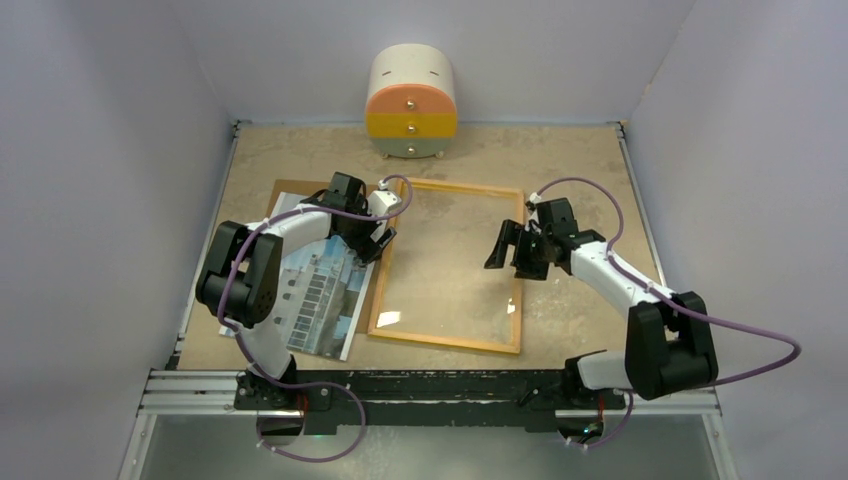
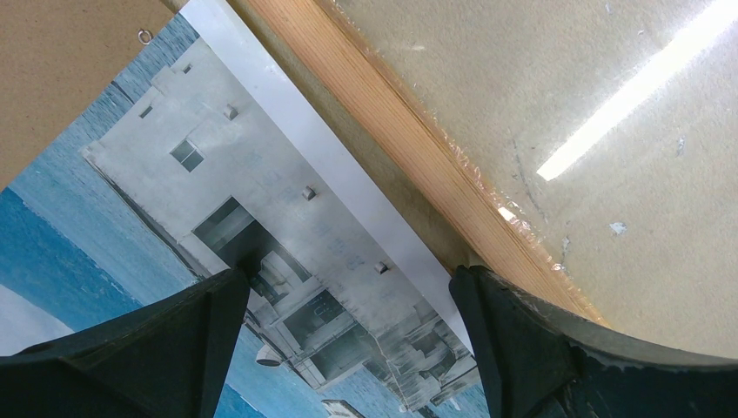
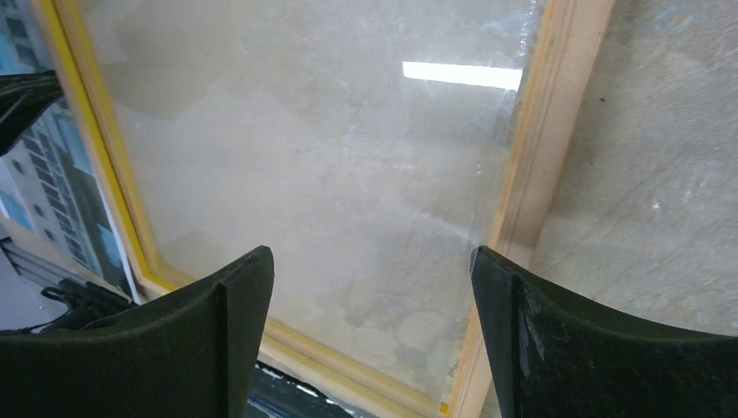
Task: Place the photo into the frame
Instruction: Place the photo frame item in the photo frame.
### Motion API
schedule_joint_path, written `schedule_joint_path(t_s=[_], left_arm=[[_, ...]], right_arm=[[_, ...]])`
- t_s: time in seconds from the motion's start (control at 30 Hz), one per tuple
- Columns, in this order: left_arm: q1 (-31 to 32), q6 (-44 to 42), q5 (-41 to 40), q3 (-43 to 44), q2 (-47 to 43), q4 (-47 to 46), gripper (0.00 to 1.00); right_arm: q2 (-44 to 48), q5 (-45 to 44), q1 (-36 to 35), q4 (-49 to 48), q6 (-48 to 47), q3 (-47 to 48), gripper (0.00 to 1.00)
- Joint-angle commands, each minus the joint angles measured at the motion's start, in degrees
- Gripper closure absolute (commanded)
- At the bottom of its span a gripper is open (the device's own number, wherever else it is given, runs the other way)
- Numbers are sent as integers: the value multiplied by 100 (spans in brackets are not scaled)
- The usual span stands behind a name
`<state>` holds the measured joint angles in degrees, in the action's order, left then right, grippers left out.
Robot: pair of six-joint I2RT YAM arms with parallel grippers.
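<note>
The photo point(image 1: 318, 290), a print of a white building under blue sky, lies face up on the table left of the frame; it also shows in the left wrist view point(image 2: 218, 192). The frame point(image 1: 448, 340) lies flat in the middle, wood-coloured with a clear pane; its rail shows in the left wrist view point(image 2: 409, 148) and the right wrist view point(image 3: 544, 139). My left gripper point(image 1: 375, 240) is open just above the photo's right edge, next to the frame's left rail, holding nothing. My right gripper point(image 1: 510, 250) is open above the frame's right rail, empty.
A brown backing board point(image 1: 290, 190) lies under the photo's far end, also in the left wrist view point(image 2: 61, 61). A small round drawer cabinet point(image 1: 412, 105) stands at the back. Walls close in on three sides; a metal rail point(image 1: 440, 390) runs along the near edge.
</note>
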<state>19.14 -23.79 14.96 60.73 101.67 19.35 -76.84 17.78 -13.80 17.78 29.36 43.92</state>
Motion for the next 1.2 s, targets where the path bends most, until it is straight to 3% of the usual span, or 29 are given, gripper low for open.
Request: schedule_joint_path(t_s=[0.0,0.43,0.83,0.97,1.17], left_arm=[[-6,-94,75,-50,-6,204,3],[7,-61,89,-52,-70,220,3],[435,216,107,152,-4,135,3],[606,254,19,359,129,137,3],[581,253,18,851,160,489,2]], right_arm=[[-67,-521,18,255,-211,203,15],[52,-925,62,335,-61,354,14],[325,-401,501,446,63,807,12],[473,-384,499,491,57,772,2],[768,-453,428,21,292,694,1]])
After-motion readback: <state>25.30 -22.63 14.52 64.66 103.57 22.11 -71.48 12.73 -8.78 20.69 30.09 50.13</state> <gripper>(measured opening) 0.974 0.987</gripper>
